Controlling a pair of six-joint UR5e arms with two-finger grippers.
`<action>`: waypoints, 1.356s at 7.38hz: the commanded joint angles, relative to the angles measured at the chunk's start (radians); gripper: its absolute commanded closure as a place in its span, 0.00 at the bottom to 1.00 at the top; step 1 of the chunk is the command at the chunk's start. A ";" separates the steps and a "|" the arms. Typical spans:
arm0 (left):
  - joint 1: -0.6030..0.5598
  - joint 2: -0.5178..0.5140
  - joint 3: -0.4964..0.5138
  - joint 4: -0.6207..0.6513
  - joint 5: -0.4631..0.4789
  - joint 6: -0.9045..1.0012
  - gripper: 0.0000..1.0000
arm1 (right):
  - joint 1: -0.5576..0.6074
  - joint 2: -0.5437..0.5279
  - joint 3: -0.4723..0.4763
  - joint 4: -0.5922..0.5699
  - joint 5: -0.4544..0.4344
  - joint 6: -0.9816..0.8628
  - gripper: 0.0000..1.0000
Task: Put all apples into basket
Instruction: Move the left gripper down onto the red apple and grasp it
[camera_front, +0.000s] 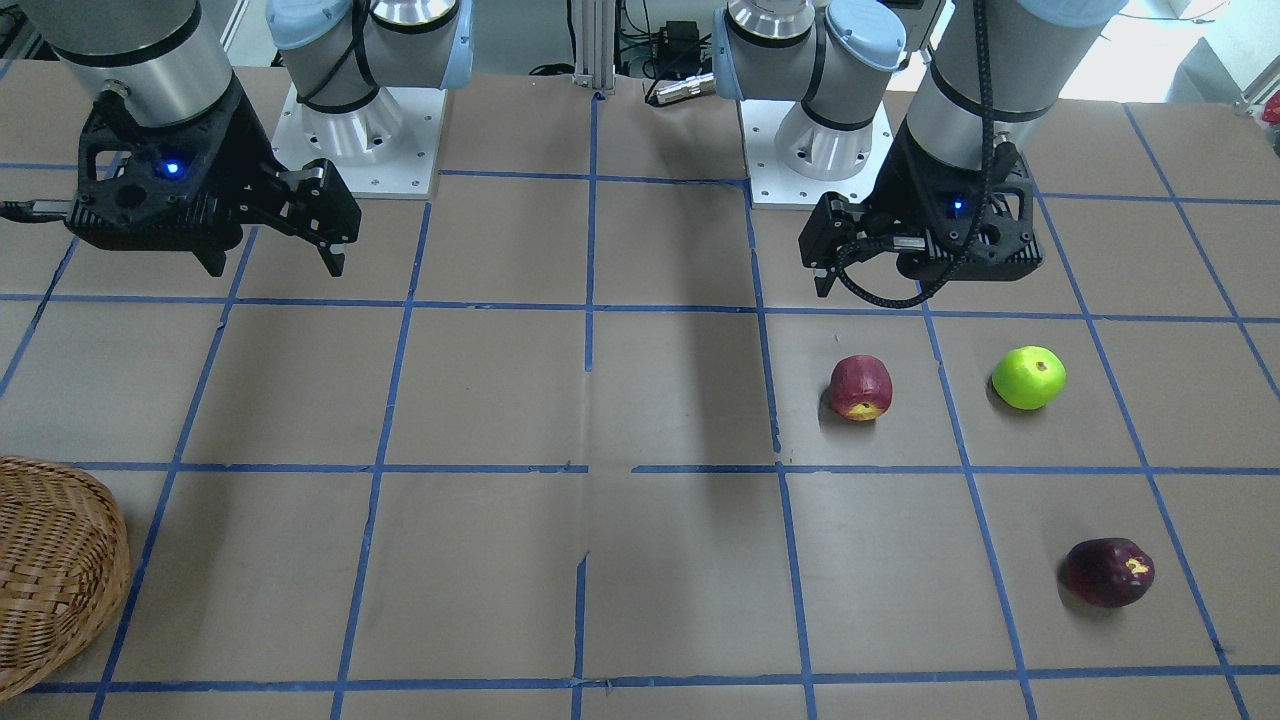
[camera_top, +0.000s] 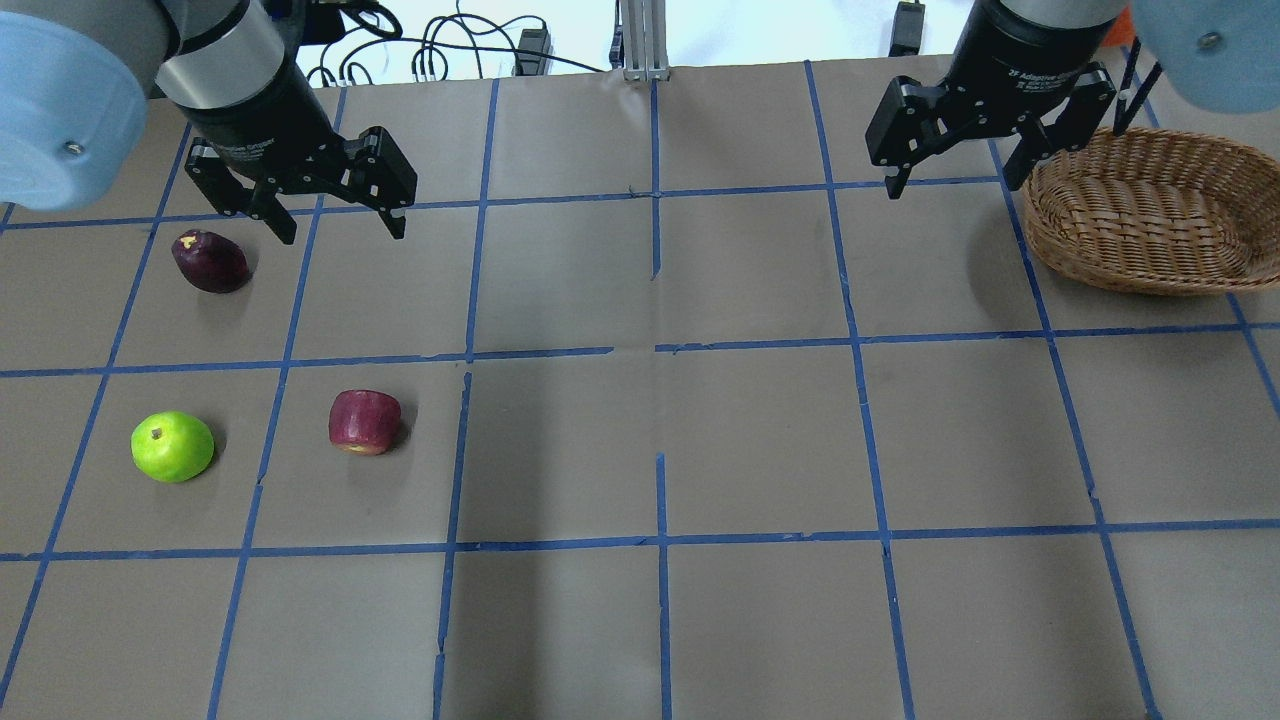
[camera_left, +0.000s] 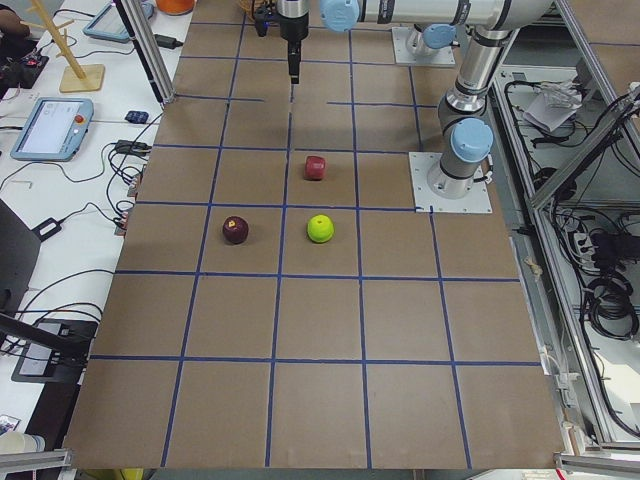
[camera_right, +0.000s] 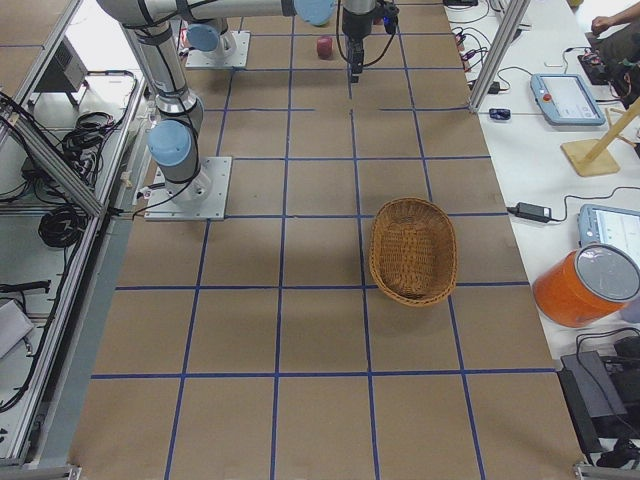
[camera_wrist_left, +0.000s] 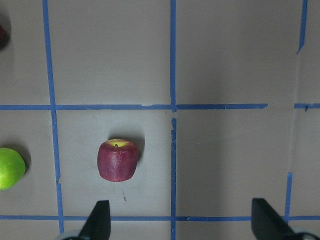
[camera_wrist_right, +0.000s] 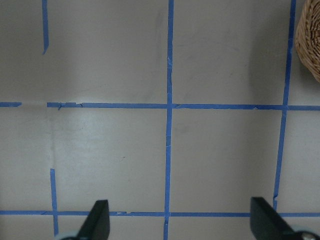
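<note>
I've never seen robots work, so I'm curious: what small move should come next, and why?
Probably lower the open left end effector toward the red apple, which lies ahead of it in its wrist view; the basket is empty.

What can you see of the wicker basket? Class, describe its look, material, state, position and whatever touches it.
The basket is an oval, shallow bowl of light brown woven wicker with a thicker braided rim. It sits upright and level on the brown paper-covered table, on the robot's right side, lying across a blue tape line. It holds nothing, so its woven floor shows fully. Only the table touches it.
</note>
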 joint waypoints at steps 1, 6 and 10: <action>0.000 -0.003 0.000 0.002 0.000 0.000 0.00 | 0.000 0.000 0.002 0.000 0.000 0.000 0.00; 0.015 0.002 -0.021 -0.008 0.002 0.074 0.00 | -0.002 0.000 0.003 0.000 0.000 0.000 0.00; 0.162 0.031 -0.405 0.306 0.005 0.263 0.00 | 0.000 0.000 0.005 0.000 0.000 0.000 0.00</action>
